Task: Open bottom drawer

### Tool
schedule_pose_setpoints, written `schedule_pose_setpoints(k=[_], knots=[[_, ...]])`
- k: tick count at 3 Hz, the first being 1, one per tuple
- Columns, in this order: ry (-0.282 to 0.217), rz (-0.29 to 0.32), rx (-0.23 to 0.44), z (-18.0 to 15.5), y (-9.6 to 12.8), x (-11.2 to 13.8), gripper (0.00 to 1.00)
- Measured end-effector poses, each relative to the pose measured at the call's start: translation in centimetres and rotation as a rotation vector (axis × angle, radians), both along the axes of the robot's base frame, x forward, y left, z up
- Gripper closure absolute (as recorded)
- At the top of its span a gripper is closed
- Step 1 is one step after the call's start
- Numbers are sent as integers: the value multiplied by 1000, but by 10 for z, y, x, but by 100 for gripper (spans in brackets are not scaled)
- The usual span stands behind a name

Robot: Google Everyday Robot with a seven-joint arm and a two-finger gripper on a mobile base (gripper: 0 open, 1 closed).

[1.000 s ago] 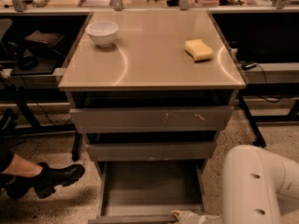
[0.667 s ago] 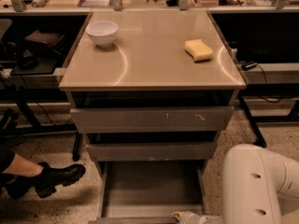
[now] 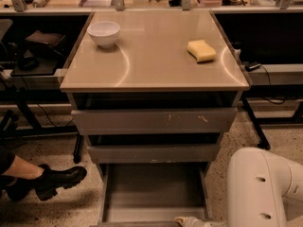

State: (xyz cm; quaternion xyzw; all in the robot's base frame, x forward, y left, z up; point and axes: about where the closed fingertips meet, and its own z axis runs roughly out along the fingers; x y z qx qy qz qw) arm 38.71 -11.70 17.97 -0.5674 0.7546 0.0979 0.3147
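The claw (image 3: 189,220) is sitting at six o'clock in the camera view, low against the front lip of the bottom drawer (image 3: 154,190); whether it is gripping or loose I cannot tell. The drawer is standing well out from the cabinet, its shallow grey box lying open below the middle front (image 3: 154,153) and the scratched top front (image 3: 154,121). By that, the pull is looking complete. To finish well, the arm (image 3: 265,188) at five o'clock should be letting go and backing off. A boot (image 3: 57,179) is resting at eight o'clock, apart from the drawer.
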Motion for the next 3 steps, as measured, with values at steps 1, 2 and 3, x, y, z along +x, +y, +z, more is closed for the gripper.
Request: schedule_pose_setpoints(k=[1, 2, 3], knots=[[0, 0, 0, 0, 0, 0, 58], [0, 0, 0, 0, 0, 0, 35], [0, 0, 0, 0, 0, 0, 11]])
